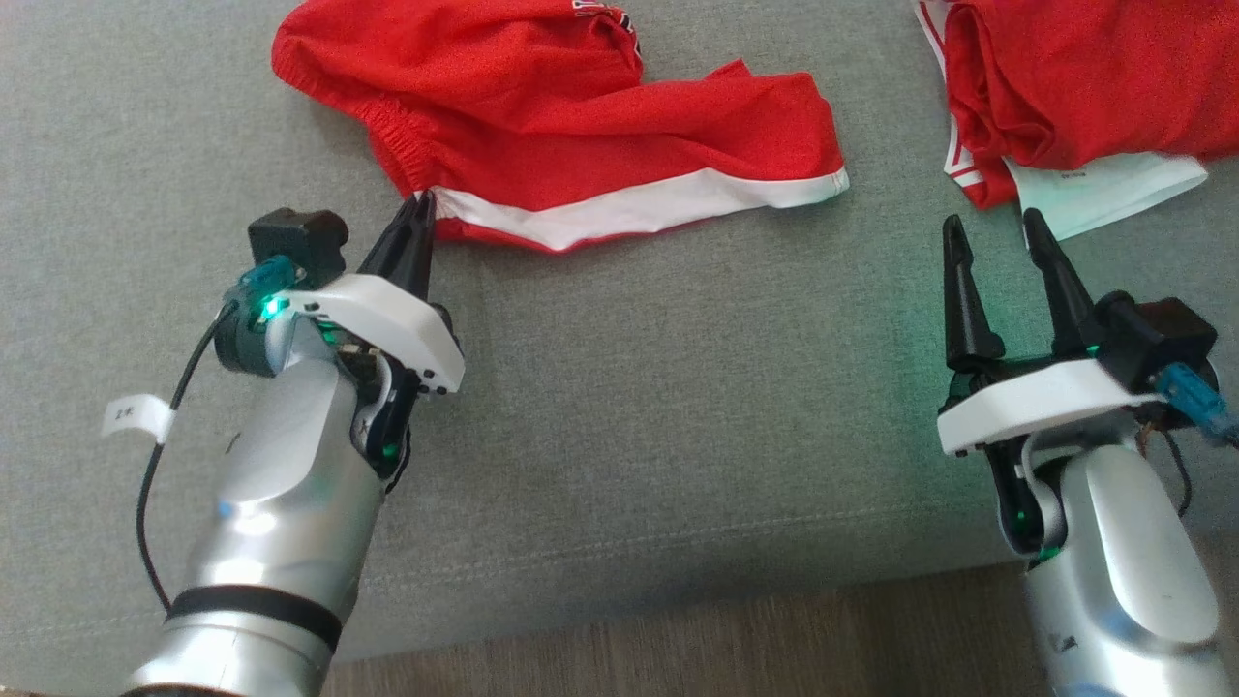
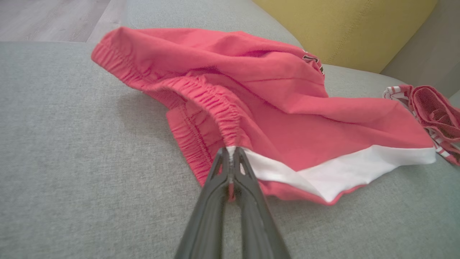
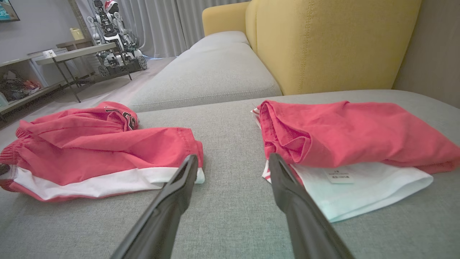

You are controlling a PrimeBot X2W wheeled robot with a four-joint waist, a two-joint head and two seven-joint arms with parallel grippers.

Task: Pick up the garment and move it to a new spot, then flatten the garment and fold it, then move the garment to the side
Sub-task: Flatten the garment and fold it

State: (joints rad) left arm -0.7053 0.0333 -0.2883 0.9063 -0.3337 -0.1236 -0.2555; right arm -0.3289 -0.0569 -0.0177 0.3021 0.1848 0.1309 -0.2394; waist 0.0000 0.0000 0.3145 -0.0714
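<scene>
The left tool [image 1: 422,205] is pinched shut on the waistband corner of the crumpled red shorts [image 1: 600,126] lying on the grey sofa cushion [image 1: 678,407], apparently to lift them, while the right tool [image 1: 994,221] hovers beside them, fingers spread.

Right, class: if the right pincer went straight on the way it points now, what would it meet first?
The right pincer would probably meet the near corner of the second red-and-white garment first, with one finger; its other finger points at bare grey cushion. Height above the cushion is unclear.
</scene>
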